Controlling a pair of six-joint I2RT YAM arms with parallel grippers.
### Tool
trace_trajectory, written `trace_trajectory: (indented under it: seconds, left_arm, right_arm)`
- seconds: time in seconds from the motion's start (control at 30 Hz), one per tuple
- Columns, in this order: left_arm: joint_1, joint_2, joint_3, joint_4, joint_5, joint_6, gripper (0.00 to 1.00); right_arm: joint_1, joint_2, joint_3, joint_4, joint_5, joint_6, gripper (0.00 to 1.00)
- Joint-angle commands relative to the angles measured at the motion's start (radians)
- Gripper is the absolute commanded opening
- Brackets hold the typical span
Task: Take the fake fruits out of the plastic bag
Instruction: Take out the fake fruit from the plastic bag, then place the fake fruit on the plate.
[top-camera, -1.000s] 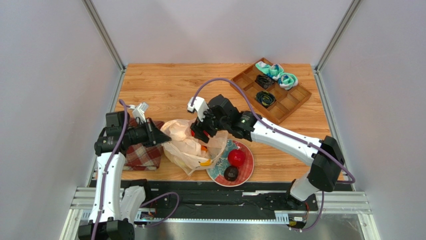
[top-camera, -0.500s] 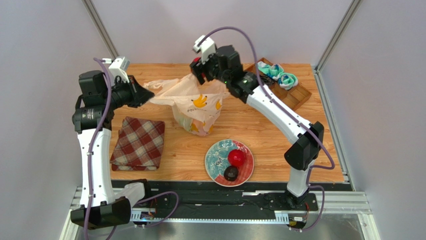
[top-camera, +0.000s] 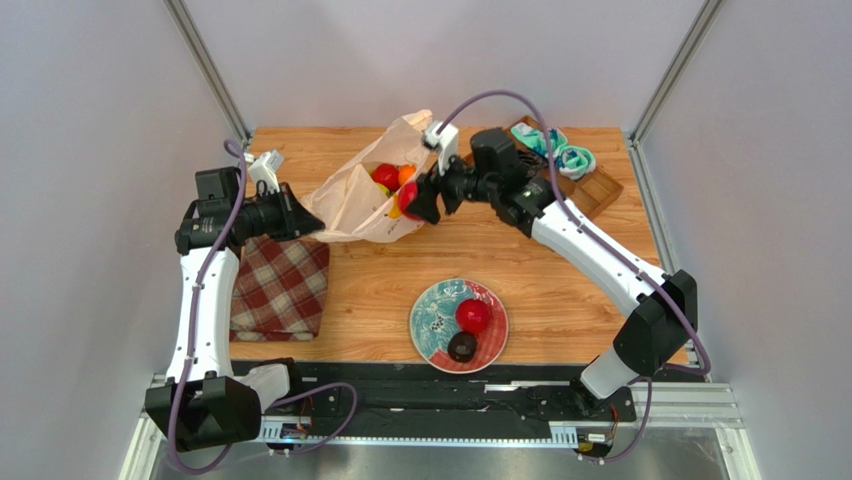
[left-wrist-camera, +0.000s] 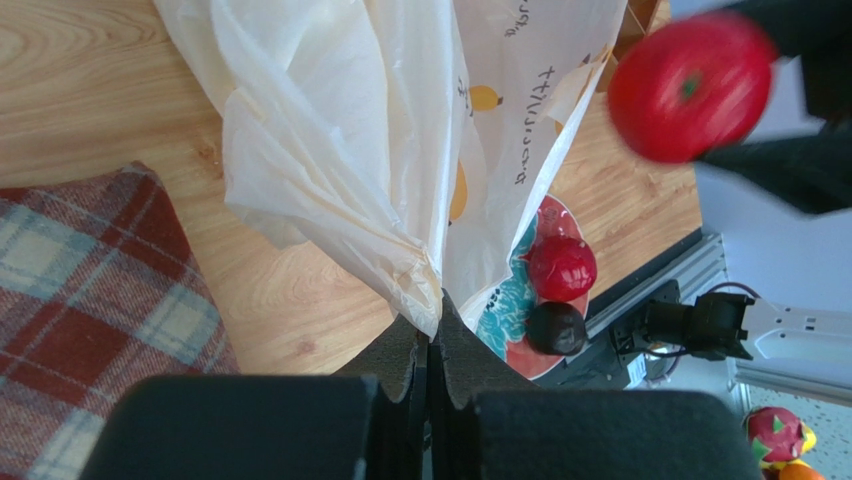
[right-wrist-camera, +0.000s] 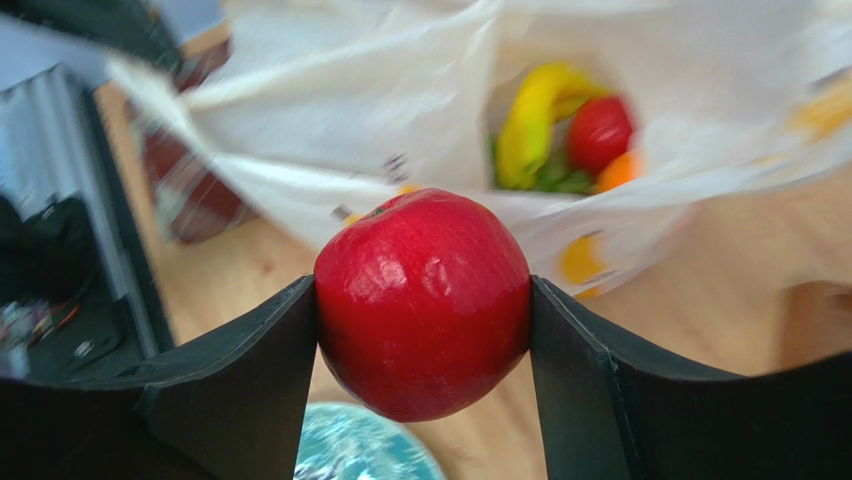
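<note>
Another red fruit (top-camera: 408, 196) leaves the plastic bag (top-camera: 350, 200)

From above: the bag, hoisted high between both arms a moment ago, now hangs tipped over the back of the table (top-camera: 560, 290). Its mouth faces the right gripper (top-camera: 414, 198), which clamps the red fruit just outside it. 2 fruits (top-camera: 473, 316) already sit on the plate (top-camera: 430, 318) (well apart from the bag). Left wrist: the left gripper (left-wrist-camera: 430, 345) is pinched tight on a fold of bag, holding it in place. Right wrist: the fruit fills the wide-set jaws, and behind it a banana (right-wrist-camera: 530, 115) and more fruit wait inside the bag. My guess is this one goes to the plate next, with several still to fetch.
</note>
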Motion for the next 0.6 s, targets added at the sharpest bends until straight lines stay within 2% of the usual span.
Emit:
trace_trajectory:
  seconds: [0.0,0.17,0.33,0.43,0.57]
  left_arm:
    - [0.009,-0.04,-0.025,0.036,0.042,-0.005,0.0]
    - [0.007,-0.108,-0.112,0.043,0.028,-0.01,0.0]
    - [0.007,-0.151,-0.188,0.079,0.021,-0.042,0.0]
    - [0.007,-0.169,-0.211,0.097,0.012,-0.047,0.0]
    - [0.009,-0.197,-0.243,0.102,0.005,-0.07,0.0]
  right_arm:
    - [0.043,-0.081,-0.122,-0.013,-0.098,0.056,0.34]
    - [0.036,-0.212,-0.147,-0.1,-0.078,0.022,0.33]
    - [0.034,-0.368,-0.22,-0.315,-0.085,-0.192,0.32]
    - [0.036,-0.425,-0.318,-0.373,-0.103,-0.285,0.31]
    - [0.048,-0.419,-0.361,-0.4,-0.111,-0.352,0.34]
